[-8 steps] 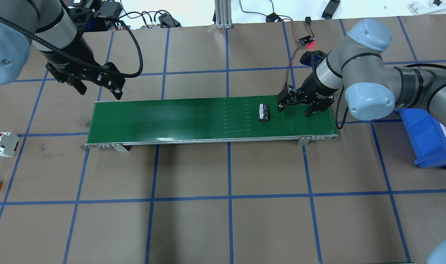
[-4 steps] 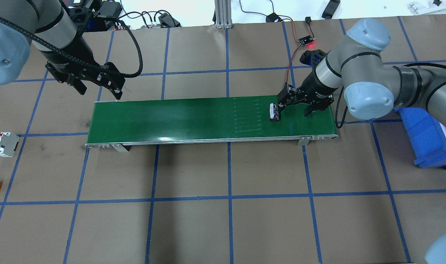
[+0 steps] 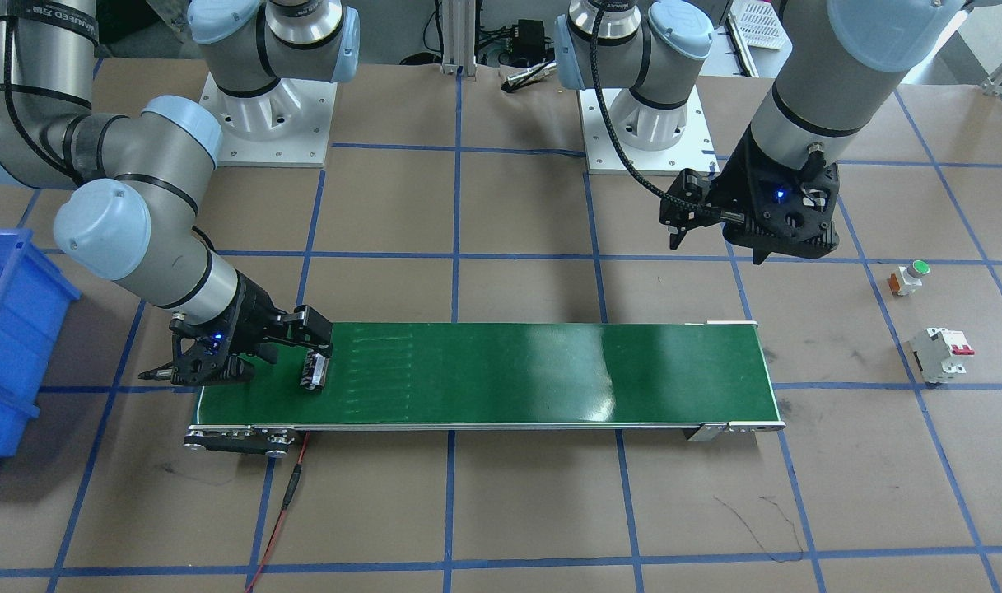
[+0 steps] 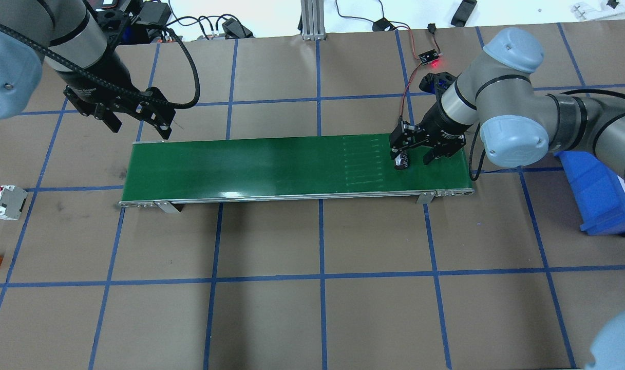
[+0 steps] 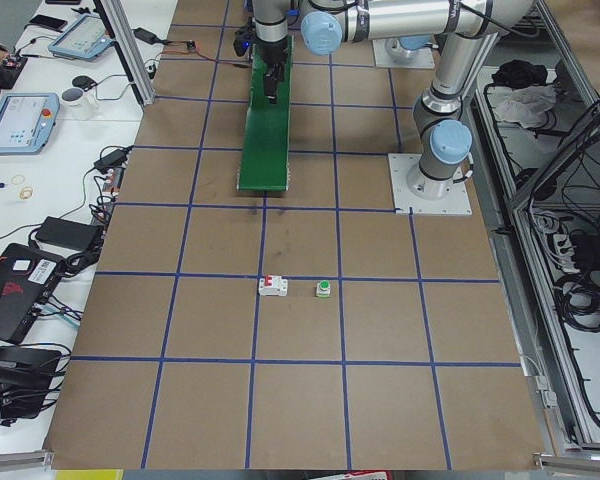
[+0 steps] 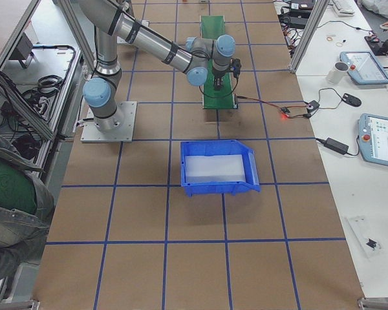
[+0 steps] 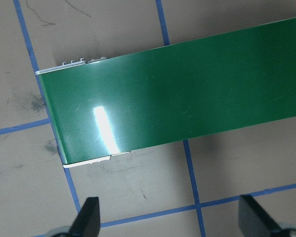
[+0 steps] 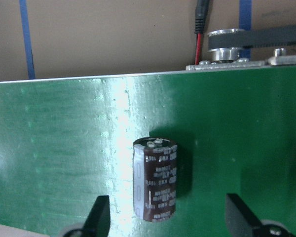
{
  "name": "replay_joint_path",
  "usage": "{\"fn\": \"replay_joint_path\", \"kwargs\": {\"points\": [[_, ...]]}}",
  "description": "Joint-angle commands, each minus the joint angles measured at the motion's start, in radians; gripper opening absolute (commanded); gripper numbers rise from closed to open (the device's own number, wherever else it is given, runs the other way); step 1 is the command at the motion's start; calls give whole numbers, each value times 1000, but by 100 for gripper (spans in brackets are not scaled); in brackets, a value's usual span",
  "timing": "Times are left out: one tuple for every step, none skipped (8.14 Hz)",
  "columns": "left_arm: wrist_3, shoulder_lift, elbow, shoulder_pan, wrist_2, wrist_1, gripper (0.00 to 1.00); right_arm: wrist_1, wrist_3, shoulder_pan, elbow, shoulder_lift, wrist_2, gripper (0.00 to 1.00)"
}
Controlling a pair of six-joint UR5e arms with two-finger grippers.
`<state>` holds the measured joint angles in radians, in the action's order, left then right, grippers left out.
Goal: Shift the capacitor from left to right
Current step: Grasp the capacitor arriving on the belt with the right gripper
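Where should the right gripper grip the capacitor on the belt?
Probably across the middle of its round body, straight down from above: the capacitor lies on its side on the green belt, both long flanks free, and the right gripper hangs open over it.

The capacitor has travelled rightward, now seemingly inside the right gripper.

Capacitor is showing dark brown-black with a pale grey stripe and grey lettering. Belt is gleaming glossy green, faint pale dashed lines near one end. Worktop is looking brown, gridded with blue tape. Bin at the right edge is showing solid blue. Breaker at the left edge is showing white with red switches.
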<state>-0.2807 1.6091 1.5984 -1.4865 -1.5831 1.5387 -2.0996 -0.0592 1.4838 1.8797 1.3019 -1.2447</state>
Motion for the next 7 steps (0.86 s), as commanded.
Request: {"fn": "replay_joint_path", "kwargs": {"points": [[0, -1, 0, 0, 0, 0, 100, -61, -7, 0, -2, -29, -16, 68], [0, -1, 0, 0, 0, 0, 100, -63, -8, 0, -2, -39, -19, 54], [0, -1, 0, 0, 0, 0, 100, -63, -10, 0, -2, -42, -38, 43], [0, -1, 0, 0, 0, 0, 100, -63, -11, 0, -2, -43, -41, 25], [0, -1, 0, 0, 0, 0, 100, -57, -34, -3, -2, -41, -41, 0], [0, -1, 0, 0, 0, 0, 100, -56, -47, -3, -5, -32, -39, 0], [0, -1, 0, 2, 2, 0, 100, -51, -47, -5, -37, -27, -47, 0]]}}
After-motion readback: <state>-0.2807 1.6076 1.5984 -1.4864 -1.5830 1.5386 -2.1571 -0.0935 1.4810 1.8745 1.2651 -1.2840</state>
